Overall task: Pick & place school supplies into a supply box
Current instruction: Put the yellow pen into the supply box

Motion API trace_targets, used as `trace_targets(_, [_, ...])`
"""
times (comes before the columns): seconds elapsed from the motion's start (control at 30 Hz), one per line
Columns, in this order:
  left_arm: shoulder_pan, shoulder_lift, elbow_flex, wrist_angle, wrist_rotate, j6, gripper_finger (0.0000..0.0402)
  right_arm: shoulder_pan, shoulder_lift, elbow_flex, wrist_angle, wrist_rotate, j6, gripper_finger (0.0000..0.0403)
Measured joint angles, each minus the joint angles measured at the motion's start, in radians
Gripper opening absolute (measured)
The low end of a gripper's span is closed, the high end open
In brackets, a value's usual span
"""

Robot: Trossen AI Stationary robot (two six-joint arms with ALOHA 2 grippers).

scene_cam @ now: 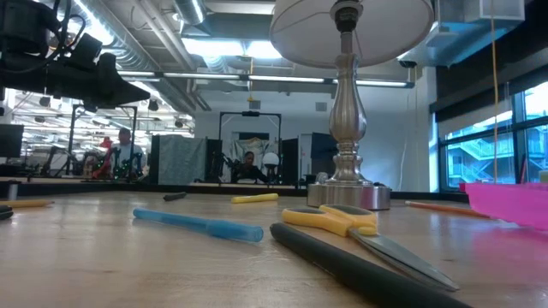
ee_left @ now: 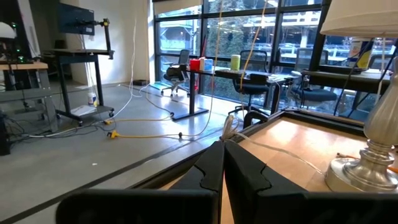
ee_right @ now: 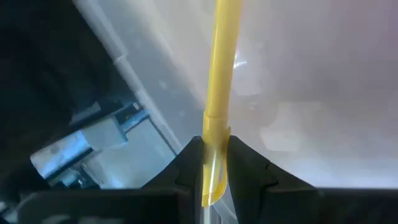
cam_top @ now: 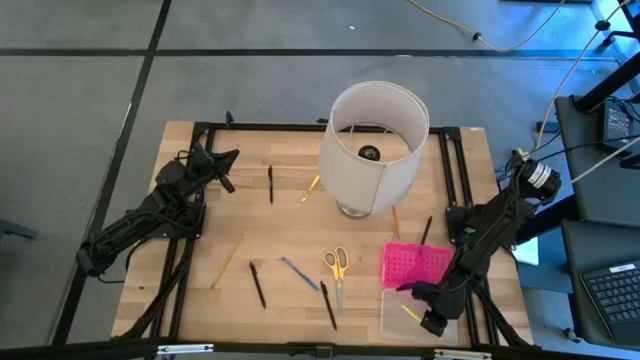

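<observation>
My right gripper [cam_top: 420, 308] [ee_right: 214, 158] is at the near right, above the supply box's clear base [cam_top: 400, 322], shut on a yellow pen [cam_top: 410, 312]. The box's pink dotted lid [cam_top: 415, 265] stands open on the base's far side. On the table lie the yellow-handled scissors [cam_top: 336, 265], a grey-blue pen [cam_top: 299, 273], black pens [cam_top: 257, 284] [cam_top: 328, 305] [cam_top: 270, 183], and pencils [cam_top: 228, 260] [cam_top: 395, 220]. My left gripper [cam_top: 232, 158] [ee_left: 224, 162] waits shut at the far left, pointing level. My right gripper pinches the yellow pen near one end [ee_right: 215, 140] between its two fingers. The fingers slant down from the table's far right. The pen runs forward along them, its free end [ee_right: 227, 12] over the clear base; whether it touches the base I cannot tell.
A white-shaded lamp [cam_top: 372, 145] on a metal foot [scene_cam: 347, 192] stands at the far middle. A small yellow stick [cam_top: 311, 188] lies beside it. Black frame rails [cam_top: 455, 180] run along the table's sides. Bare wood lies in the middle of the table.
</observation>
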State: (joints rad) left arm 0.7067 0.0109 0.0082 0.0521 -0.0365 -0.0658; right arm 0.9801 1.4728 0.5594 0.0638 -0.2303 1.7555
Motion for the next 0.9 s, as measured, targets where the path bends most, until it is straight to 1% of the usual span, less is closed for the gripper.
trace_targets(0.07, [0.000, 0.000, 0.000, 0.000, -0.001, 0.000, 0.0006, 0.000, 0.011, 0.000, -0.001, 0.000, 0.021, 0.0061])
trace_targets(0.37, [0.000, 0.000, 0.000, 0.000, -0.001, 0.000, 0.0006, 0.000, 0.024, 0.000, -0.083, 0.000, 0.024, 0.0061])
trace_targets(0.47, [0.000, 0.000, 0.000, 0.000, -0.001, 0.000, 0.0006, 0.000, 0.024, 0.000, -0.082, 0.000, 0.024, 0.0062])
trace_targets(0.63, [0.000, 0.000, 0.000, 0.000, -0.001, 0.000, 0.0006, -0.001, 0.024, 0.000, -0.078, 0.000, 0.026, 0.0079])
trace_targets(0.73, [0.000, 0.000, 0.000, 0.000, -0.001, 0.000, 0.0006, -0.001, 0.024, 0.000, -0.089, 0.000, 0.073, 0.0092])
trace_targets(0.9, [0.000, 0.000, 0.000, 0.000, -0.001, 0.000, 0.0006, -0.001, 0.025, 0.000, -0.084, 0.000, 0.069, 0.0110])
